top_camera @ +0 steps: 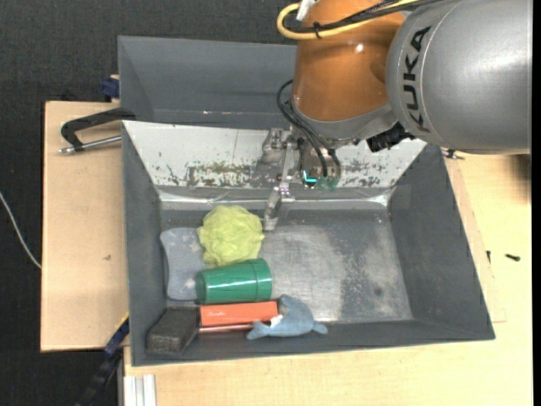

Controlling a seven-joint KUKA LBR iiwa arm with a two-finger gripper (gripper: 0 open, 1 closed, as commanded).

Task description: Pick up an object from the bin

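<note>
My gripper (273,211) hangs below the orange wrist cover at the back of the bin, its tip just right of a crumpled yellow-green ball (229,233). Nothing shows in its grasp. In front of the ball, a green cylinder (235,281) lies on its side. A pale blue-grey flat piece (175,260) lies to the ball's left, partly under the ball and the cylinder.
Along the front wall lie an orange-red flat box (238,315), a blue fish-shaped toy (285,320) and a dark grey block (172,331). The arm comes in from the upper right. Bare floor stretches across the right half of the bin.
</note>
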